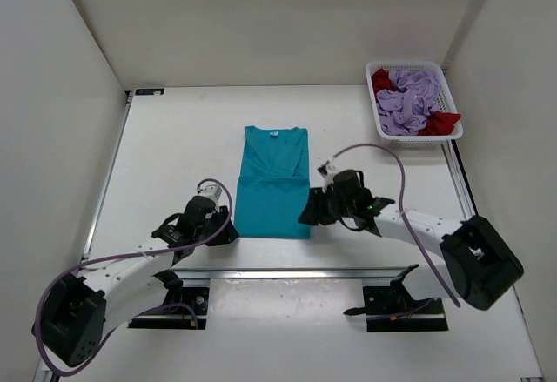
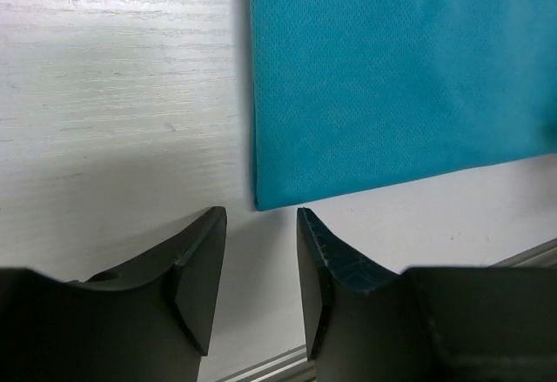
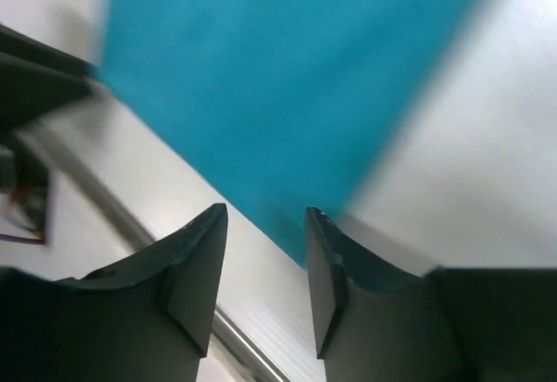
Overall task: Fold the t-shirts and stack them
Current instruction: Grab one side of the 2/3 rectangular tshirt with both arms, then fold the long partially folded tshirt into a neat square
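Note:
The teal-blue t-shirt lies flat in the middle of the table as a long narrow rectangle, collar at the far end. My left gripper sits low at its near left corner. In the left wrist view the left gripper is open and empty, with the teal shirt's corner just beyond the fingertips. My right gripper is at the near right corner. The right wrist view shows it open and empty above the teal shirt's blurred edge. The lavender shirt and the red shirt lie crumpled in the basket.
The white mesh basket stands at the far right corner of the table. A metal rail runs along the near edge just behind both grippers. White walls enclose the table on the left, the back and the right.

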Controlling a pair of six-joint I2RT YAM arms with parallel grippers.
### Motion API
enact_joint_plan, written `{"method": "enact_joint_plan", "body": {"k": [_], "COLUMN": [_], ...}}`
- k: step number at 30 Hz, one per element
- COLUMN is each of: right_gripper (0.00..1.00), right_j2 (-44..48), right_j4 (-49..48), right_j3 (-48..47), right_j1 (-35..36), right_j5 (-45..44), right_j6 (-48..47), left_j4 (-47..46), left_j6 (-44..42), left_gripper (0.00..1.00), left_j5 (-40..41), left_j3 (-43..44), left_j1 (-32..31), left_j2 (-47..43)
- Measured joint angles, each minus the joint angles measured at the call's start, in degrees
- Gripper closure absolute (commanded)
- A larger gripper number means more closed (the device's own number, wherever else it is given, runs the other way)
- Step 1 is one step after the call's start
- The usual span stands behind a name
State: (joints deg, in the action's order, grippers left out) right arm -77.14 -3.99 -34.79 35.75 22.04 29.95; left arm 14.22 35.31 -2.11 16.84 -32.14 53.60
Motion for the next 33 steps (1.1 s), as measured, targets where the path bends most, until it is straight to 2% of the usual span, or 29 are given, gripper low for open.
{"method": "enact_joint_plan", "body": {"k": [3,5,7,11,16,20,21,23,28,33], "right_gripper": [0.58,0.57,0.58,0.61,0.76,0.95,0.99,1.0,1.0,1.0], "right_j2": [4.2,5.9,6.4,3.6,0.6,-1.4,-1.7,-1.7,1.7,13.9], "right_j4": [1.5,1.0,-0.2,-5.1,-7.8,-9.0,-8.9,-8.7,-5.7,2.2], "right_j3": [8.8,12.3,12.9,13.4,13.4,13.0,12.9,12.9,13.6,16.1], "right_j1": [-0.5,-1.0,-0.8,-0.3,0.4,0.6,0.7,0.9,2.5,14.0], "right_j5": [-2.5,-2.8,-2.6,0.2,1.5,2.5,2.5,2.4,1.3,-3.7], "right_j6": [1.4,2.5,3.1,5.0,6.3,7.0,7.1,7.3,7.6,10.7], "left_j4": [-1.2,-2.1,-2.9,-4.5,-5.8,-6.9,-7.0,-6.9,-4.1,6.5], "left_j6": [0.0,0.1,0.3,0.7,1.0,1.6,1.7,1.9,2.4,5.0], "left_gripper": [0.5,0.54,0.58,0.58,0.65,0.85,0.94,1.0,1.0,1.0], "left_j5": [0.4,0.4,0.5,0.9,0.9,0.9,0.9,0.9,1.5,1.3], "left_j3": [-0.4,-0.8,-1.0,-1.0,-1.5,-1.6,-1.6,-1.6,-1.4,-2.7], "left_j1": [0.0,0.0,-0.1,-0.8,-0.8,-0.8,-0.8,-1.0,-4.0,-9.4], "left_j2": [-0.2,-0.2,0.1,1.4,1.6,2.9,3.1,3.1,1.4,-10.4]}}
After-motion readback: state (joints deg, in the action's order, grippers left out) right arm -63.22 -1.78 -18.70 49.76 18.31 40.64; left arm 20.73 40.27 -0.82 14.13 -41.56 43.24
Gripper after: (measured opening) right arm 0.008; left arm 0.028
